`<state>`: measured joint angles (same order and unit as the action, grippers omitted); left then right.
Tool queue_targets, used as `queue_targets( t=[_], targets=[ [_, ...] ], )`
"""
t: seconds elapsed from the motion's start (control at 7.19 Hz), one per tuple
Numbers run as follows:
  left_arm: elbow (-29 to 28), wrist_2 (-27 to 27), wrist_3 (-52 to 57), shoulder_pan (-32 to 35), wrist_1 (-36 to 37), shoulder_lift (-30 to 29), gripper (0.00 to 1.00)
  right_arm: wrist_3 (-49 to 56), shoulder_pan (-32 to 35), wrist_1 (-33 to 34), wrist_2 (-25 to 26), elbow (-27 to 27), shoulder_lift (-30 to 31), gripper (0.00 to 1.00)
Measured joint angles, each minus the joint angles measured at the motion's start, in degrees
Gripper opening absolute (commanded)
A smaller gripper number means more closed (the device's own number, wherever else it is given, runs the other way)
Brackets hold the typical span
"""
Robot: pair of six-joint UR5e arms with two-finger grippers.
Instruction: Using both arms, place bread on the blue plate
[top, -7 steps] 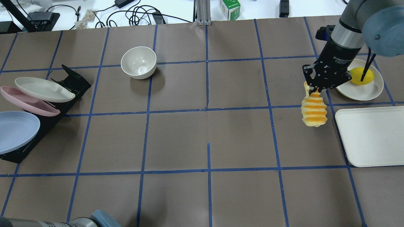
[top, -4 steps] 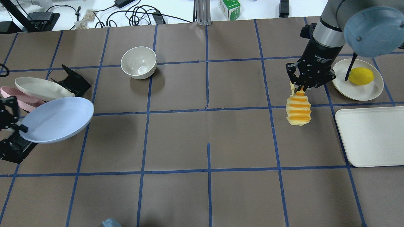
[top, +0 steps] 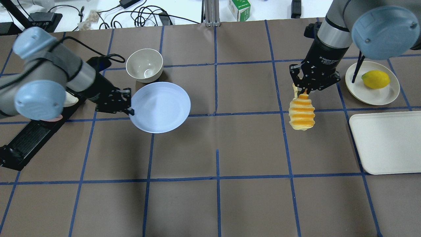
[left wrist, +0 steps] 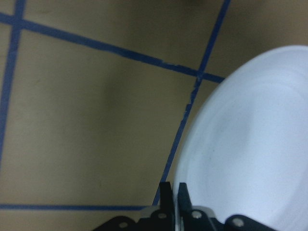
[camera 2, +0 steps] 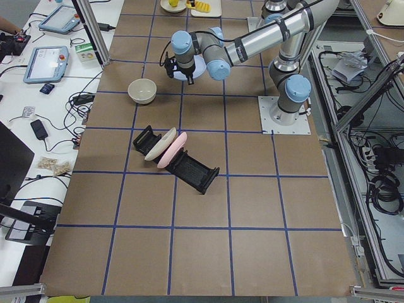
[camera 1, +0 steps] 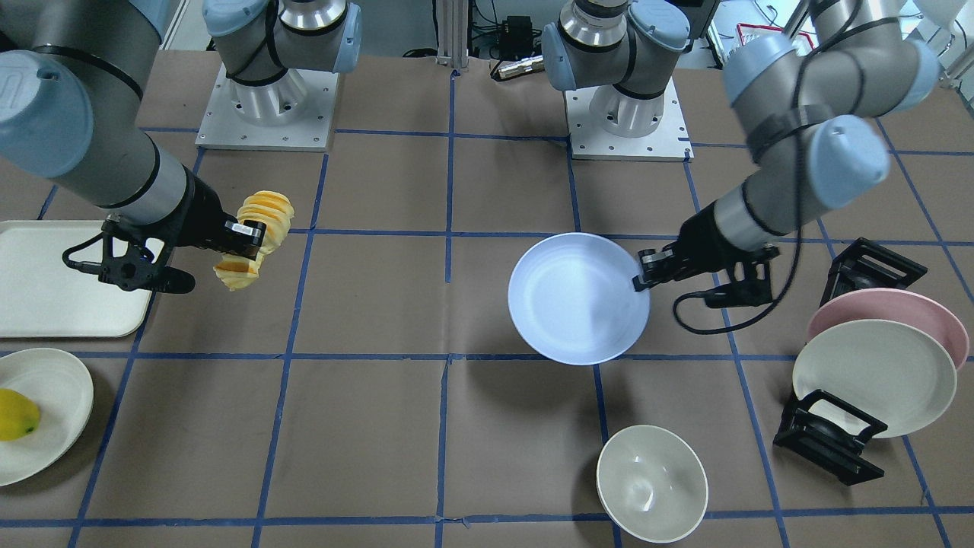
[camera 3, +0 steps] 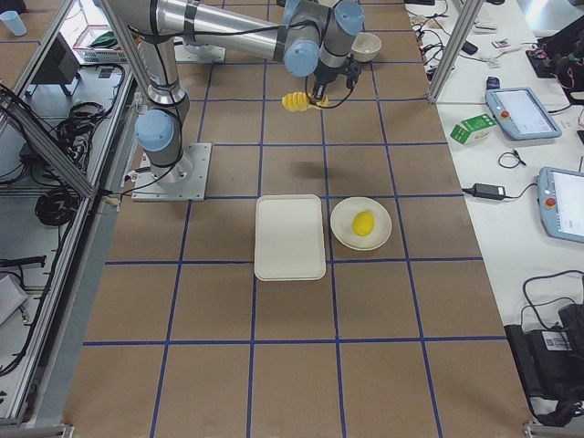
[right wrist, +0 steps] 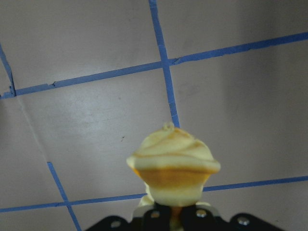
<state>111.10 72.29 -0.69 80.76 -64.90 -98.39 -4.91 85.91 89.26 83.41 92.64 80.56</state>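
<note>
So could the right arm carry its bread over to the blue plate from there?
Probably yes. Only bare table lies between the bread and the blue plate, which the left gripper holds by its rim above the table. The bowl stands off that line, beyond the plate.

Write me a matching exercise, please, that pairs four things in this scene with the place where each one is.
Things
1. bread
2. blue plate
3. lemon
4. white bowl

Places
A. lying on the cream plate
B. held by its rim in the left gripper, jaws closed on the edge
C. standing by itself on the table
D. hanging from the right gripper, clear of the table

Pairs: 1-D, 2-B, 3-A, 4-C
</note>
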Motion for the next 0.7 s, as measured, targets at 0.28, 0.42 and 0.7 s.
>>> queue_targets(
  t=[0.28,0.42,0.7],
  targets=[
    [3.5,-3.1,-10.5,8.9,16.1,-5.2,0.0,-0.5,2.1,0.8,-0.7,0.0,-0.5,0.0],
    [4.1,-3.7,-13.6,12.1,20.3,-7.4,0.0,-0.8,3.0,1.0,-1.7,0.1,-0.8,0.0],
    [4.6,-3.4,-15.7,15.1,23.5,-10.4,0.92,-4.5,6.3,4.0,-2.7,0.3,-2.4,0.0]
  ],
)
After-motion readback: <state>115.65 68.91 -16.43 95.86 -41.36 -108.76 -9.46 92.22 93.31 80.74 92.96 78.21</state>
